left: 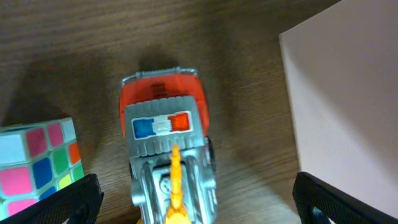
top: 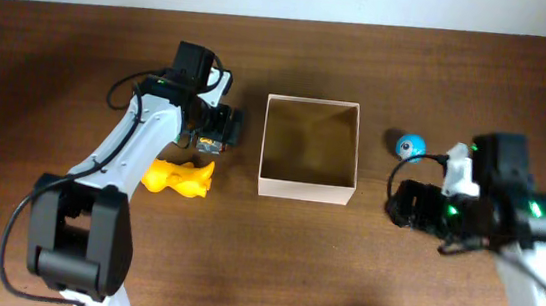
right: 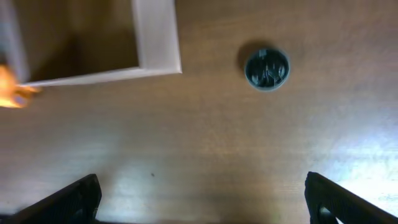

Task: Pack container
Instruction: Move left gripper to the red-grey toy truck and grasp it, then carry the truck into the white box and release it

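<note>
Straddling the toy truck (left: pixel 165 124) with left gripper (left: pixel 196 199) spread wide, center-left, beside container (top: pixel 306 189). Same wide-open deal for right gripper (right: pixel 202 193), lower right.

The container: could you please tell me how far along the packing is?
Done: nothing yet; the container is empty. In hand: the left gripper is open over the toy truck beside the container, not gripping it; the right gripper is open, holding nothing, near the blue ball. Left: the toy truck, the Rubik's cube, the yellow toy and the blue ball all lie outside.
</note>
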